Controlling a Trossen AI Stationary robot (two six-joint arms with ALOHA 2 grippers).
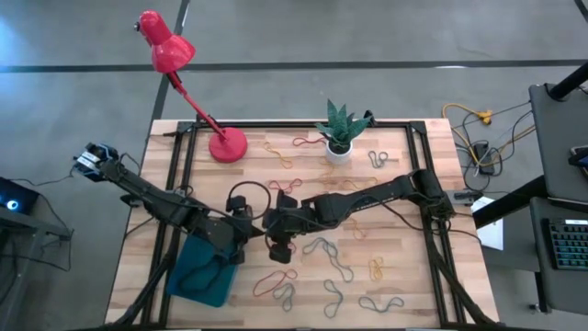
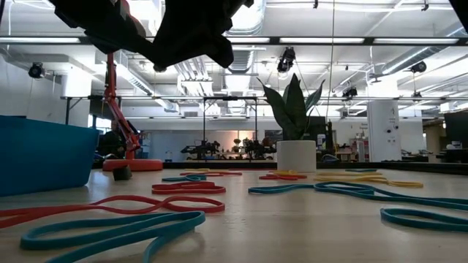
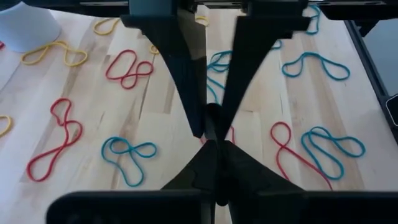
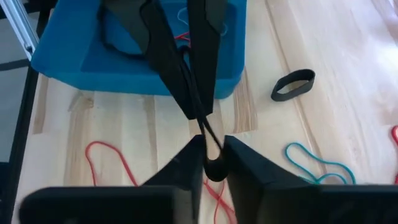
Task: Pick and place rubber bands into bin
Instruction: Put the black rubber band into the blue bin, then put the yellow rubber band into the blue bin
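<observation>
The right gripper (image 4: 202,121), pinched on a dark rubber band (image 4: 211,152) short of the bin (image 4: 81,62), risks dropping it outside; the left gripper (image 3: 211,121) is closed beside it.

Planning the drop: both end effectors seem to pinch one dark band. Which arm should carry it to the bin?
Left. Its end effector reaches in from over the bin, so the carry is short. The right end effector pinches the band from farther out over the table.

Table (image 1: 404,276): pale wood planks, matt, visible grain. Bin (image 4: 74,59): smooth teal plastic, slight sheen. Rubber bands (image 3: 127,65): thin matt elastic. Lamp (image 1: 170,51): glossy red. Plant pot (image 2: 296,155): smooth white, matt.
</observation>
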